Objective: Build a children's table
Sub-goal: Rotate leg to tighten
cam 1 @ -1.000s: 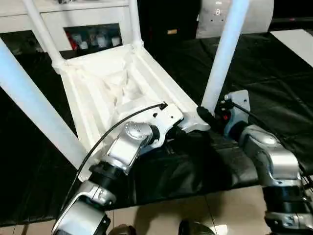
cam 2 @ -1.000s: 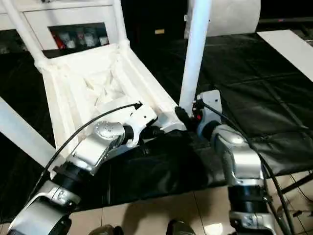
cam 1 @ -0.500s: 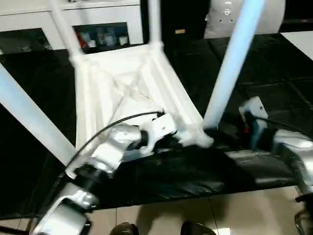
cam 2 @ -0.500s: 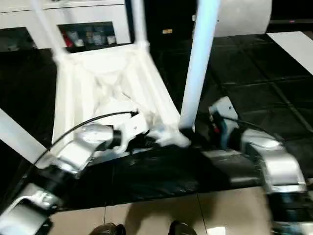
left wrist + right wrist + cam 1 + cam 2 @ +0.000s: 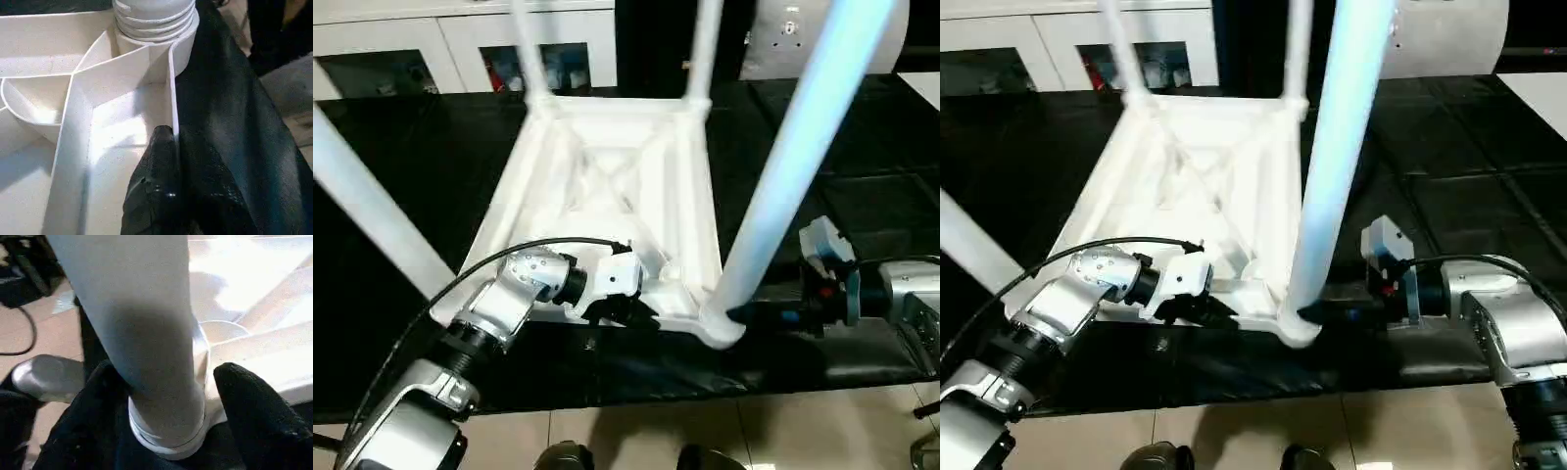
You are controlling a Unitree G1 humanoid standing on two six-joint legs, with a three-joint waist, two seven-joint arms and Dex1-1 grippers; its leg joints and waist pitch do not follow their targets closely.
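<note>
While the children's table (image 5: 617, 206) lies upside down on the black-covered counter (image 5: 401, 186), its ribbed underside faces up and its four white legs rise from the round corner sockets. The near right leg (image 5: 783, 176) stands tall at the counter's front edge, just where the right pincer (image 5: 1337, 313) reaches in level from the right. In the right wrist view its two black fingers (image 5: 254, 416) stand spread, one on each side of the foot of that leg, close against it; whether they press on it I cannot tell. The left pincer (image 5: 622, 311) sits at the near rim of the tabletop, between the two front corners. In the left wrist view its black fingertips (image 5: 164, 147) are closed on the thin outer wall of the tabletop (image 5: 172, 98), one on each side, near a corner socket (image 5: 156, 29) where a leg's threaded end is seated. The far two legs (image 5: 700, 49) stand at the back corners, and the near left leg (image 5: 372, 220) slants up and out toward the left. White cabinets (image 5: 460, 39) run behind the counter, and light floor tiles (image 5: 724, 431) show below its front edge.
</note>
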